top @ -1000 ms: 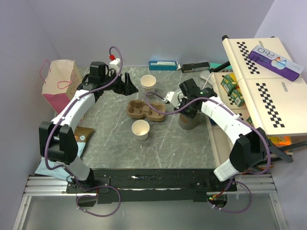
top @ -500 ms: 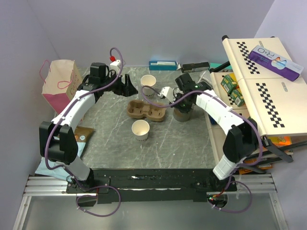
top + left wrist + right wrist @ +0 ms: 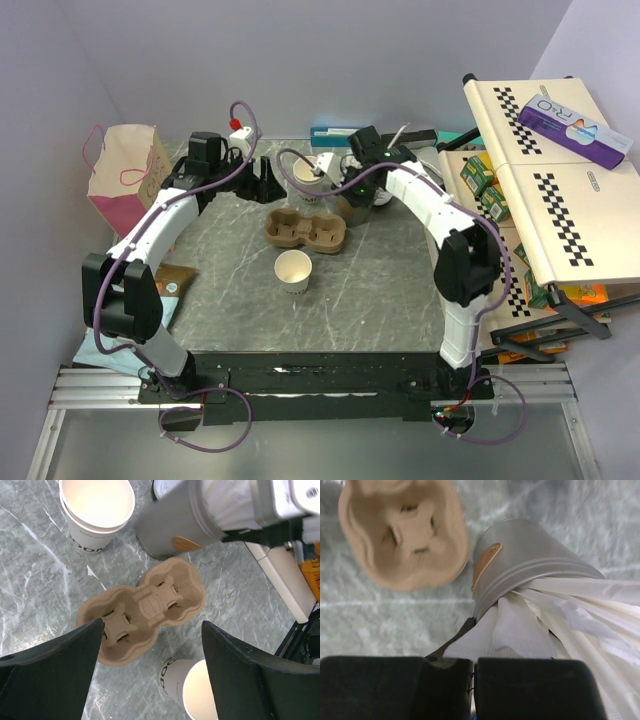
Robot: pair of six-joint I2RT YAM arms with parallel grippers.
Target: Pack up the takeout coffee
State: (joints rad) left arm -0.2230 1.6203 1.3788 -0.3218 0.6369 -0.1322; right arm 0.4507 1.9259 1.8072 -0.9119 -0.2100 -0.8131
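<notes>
We see a grey marbled table [image 3: 390, 290] spreading beneath and all around the right end effector [image 3: 473, 666]. Pale lilac walls [image 3: 300, 60] rise beyond it and off to either side, evenly lit. To its right stands a cream panelled stand [image 3: 545, 200] marked with black-and-white checkered strips.

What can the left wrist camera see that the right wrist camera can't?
Only the left wrist: two paper cups, one at the top, one at the bottom, and the open left claw. Only the right wrist: the shut right claw. Both: the brown cup tray and the grey cup stuffed with white wrappers.
</notes>
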